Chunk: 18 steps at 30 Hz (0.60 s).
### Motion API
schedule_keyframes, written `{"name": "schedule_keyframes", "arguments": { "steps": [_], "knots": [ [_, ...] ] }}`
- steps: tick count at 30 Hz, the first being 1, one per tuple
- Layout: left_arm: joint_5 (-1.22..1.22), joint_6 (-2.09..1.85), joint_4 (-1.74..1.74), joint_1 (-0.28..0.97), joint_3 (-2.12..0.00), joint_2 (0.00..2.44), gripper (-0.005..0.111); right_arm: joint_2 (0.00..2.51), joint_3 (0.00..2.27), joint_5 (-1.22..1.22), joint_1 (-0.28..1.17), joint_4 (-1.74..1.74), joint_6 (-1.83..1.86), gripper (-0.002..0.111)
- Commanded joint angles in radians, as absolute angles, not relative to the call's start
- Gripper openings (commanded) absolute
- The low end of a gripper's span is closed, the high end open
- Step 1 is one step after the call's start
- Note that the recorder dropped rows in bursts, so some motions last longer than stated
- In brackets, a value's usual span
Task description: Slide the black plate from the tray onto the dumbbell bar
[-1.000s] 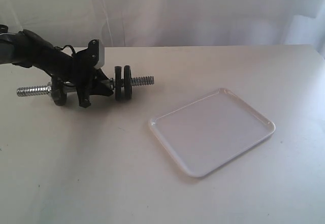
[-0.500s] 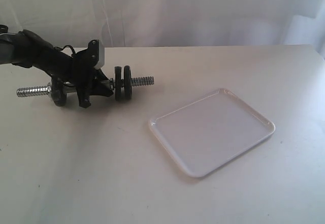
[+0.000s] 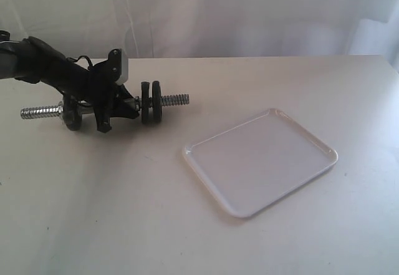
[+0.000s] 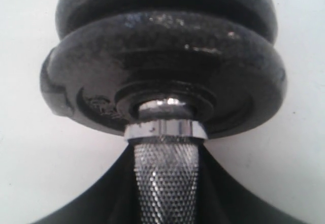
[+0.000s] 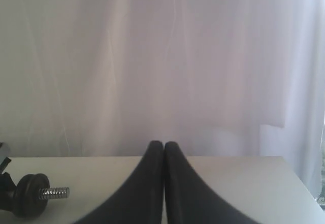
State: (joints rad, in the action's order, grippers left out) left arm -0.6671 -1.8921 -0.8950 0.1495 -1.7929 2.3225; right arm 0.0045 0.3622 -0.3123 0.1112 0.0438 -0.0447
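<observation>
The dumbbell bar (image 3: pixel 43 110) lies on the table at the left. My left gripper (image 3: pixel 118 110) is shut on its knurled middle (image 4: pixel 165 183), a dark finger on each side. Two black discs sit side by side on the bar's right part. The outer one, toward the threaded end (image 3: pixel 176 99), is the black plate (image 3: pixel 156 101), and it is the farther disc (image 4: pixel 167 0) in the left wrist view. Another disc (image 3: pixel 73 115) sits on the bar's left part. The white tray (image 3: pixel 260 161) holds nothing. My right gripper (image 5: pixel 163 145) is shut and empty, out of the exterior view.
A white curtain hangs behind the table. In the right wrist view the bar's threaded end and discs (image 5: pixel 33 194) show low in the corner, far from the right gripper. The table's far edge runs along the curtain.
</observation>
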Motion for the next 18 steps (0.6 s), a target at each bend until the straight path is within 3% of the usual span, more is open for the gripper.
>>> {"name": "schedule_keyframes", "arguments": {
  "steps": [1, 10, 18],
  "knots": [
    [-0.724, -1.842, -1.367, 0.153, -1.804, 2.24, 0.0, 0.0, 0.25, -0.221, 0.11, 0.035, -0.058, 0.0],
    [-0.705, -1.834, -1.425, 0.177, -1.804, 2.24, 0.0, 0.0, 0.0, -0.128, 0.11, 0.057, -0.096, 0.0],
    [-0.614, -1.846, -1.473, 0.274, -1.804, 2.24, 0.0, 0.0, 0.0, -0.15, 0.11, 0.059, -0.137, 0.0]
  ]
}}
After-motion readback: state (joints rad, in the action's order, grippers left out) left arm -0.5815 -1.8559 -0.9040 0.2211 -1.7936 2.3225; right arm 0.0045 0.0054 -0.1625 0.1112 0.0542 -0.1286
